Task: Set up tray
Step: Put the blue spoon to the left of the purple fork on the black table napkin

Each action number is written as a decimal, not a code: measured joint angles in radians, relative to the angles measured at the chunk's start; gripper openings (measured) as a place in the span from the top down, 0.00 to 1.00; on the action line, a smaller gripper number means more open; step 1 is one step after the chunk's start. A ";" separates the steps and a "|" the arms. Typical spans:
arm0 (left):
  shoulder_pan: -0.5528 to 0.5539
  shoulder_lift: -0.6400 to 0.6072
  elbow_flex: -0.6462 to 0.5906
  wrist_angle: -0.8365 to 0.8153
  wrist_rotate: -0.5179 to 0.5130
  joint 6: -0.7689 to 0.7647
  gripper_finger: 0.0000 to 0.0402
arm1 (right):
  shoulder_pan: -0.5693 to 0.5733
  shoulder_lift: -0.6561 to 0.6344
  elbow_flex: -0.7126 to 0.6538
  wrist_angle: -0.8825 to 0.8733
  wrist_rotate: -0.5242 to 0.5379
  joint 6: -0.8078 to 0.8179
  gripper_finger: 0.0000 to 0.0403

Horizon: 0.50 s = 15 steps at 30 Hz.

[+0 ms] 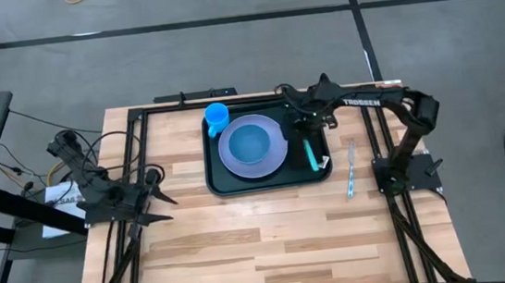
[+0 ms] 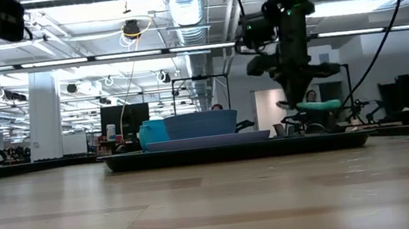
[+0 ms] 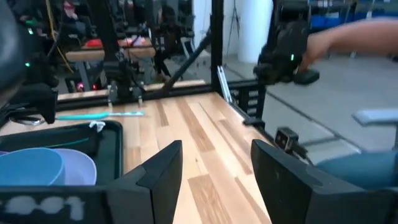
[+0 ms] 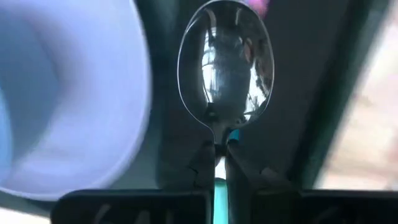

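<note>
The tray (image 1: 219, 184) is set at the table's (image 1: 272, 251) far middle, with a plate (image 1: 277, 153), a bowl (image 1: 251, 143) and a cup (image 1: 217, 118) on it. A spoon (image 4: 226, 68) is pinched by its teal handle in the right gripper (image 4: 220, 163), above the tray's right side (beside the plate). The left gripper (image 3: 214, 171) is parked part open and empty at the left edge.

High: we look straight down on the whole table (image 1: 272, 251).
Low: table-height, level across.
Wrists: close, forward-facing.
Shared: all 4 views show the tray (image 1: 306, 169).
</note>
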 joint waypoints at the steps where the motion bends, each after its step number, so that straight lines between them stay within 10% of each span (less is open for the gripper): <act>1: 0.000 -0.025 -0.016 0.008 -0.008 0.001 0.55 | -0.012 0.010 0.000 0.021 -0.003 -0.010 0.98; 15: 0.000 -0.157 -0.041 -0.042 -0.021 0.001 0.55 | -0.084 0.179 0.119 0.094 -0.030 -0.104 0.97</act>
